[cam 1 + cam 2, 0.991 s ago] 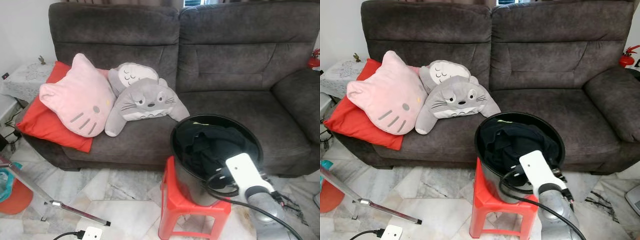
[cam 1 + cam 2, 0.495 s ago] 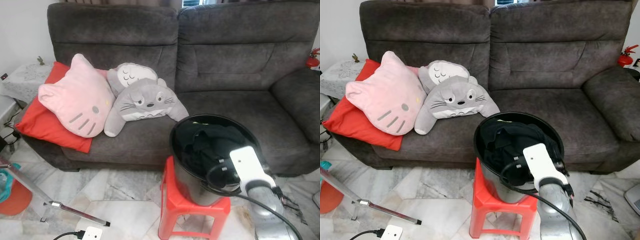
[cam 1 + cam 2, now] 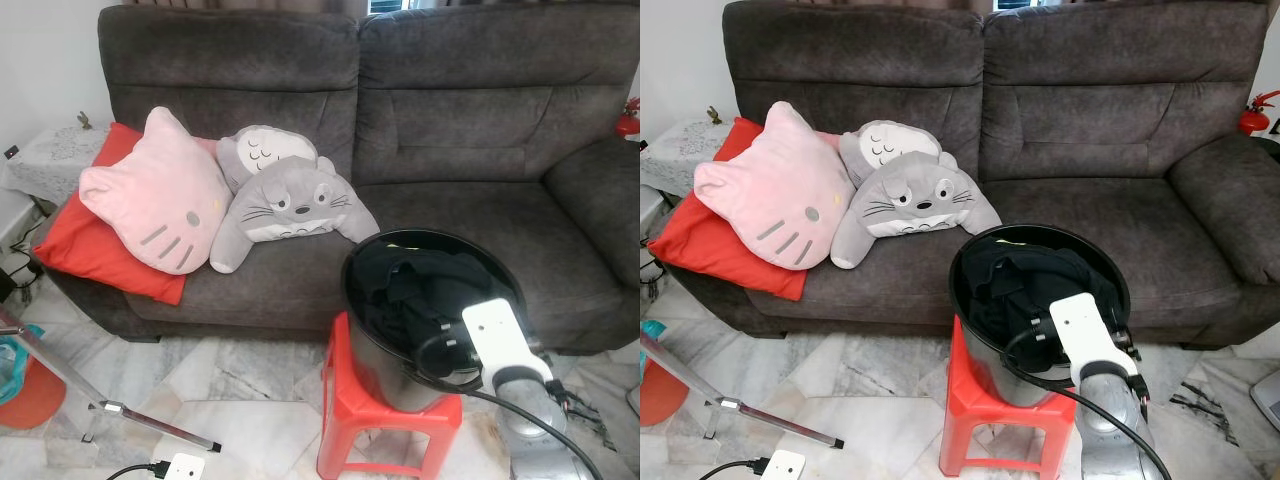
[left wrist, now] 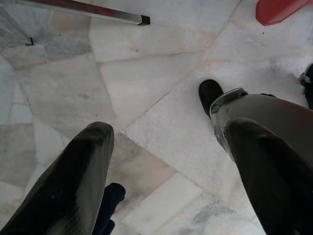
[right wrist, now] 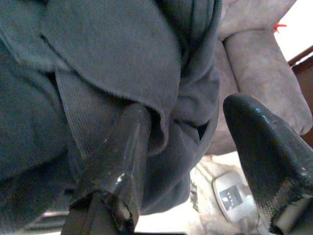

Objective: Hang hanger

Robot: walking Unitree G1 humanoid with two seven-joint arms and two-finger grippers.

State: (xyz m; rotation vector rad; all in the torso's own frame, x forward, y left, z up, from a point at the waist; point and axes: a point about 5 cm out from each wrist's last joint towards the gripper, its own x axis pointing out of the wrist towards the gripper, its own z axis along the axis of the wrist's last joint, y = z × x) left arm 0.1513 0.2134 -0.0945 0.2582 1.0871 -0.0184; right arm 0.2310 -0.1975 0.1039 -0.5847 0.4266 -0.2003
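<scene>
While my right gripper (image 5: 190, 161) reached into the black bucket (image 3: 970, 300) on the red stool (image 3: 975, 405), its fingers (image 5: 122, 156) stood spread wide, one touching a fold of the dark clothing (image 5: 98, 63) and nothing grasped. I could make out no hanger among the cloth. My left gripper (image 4: 166, 161) hung over the marble floor (image 4: 146, 73), fingers released and apart. The sofa (image 3: 1090, 130) stood behind the bucket.
</scene>
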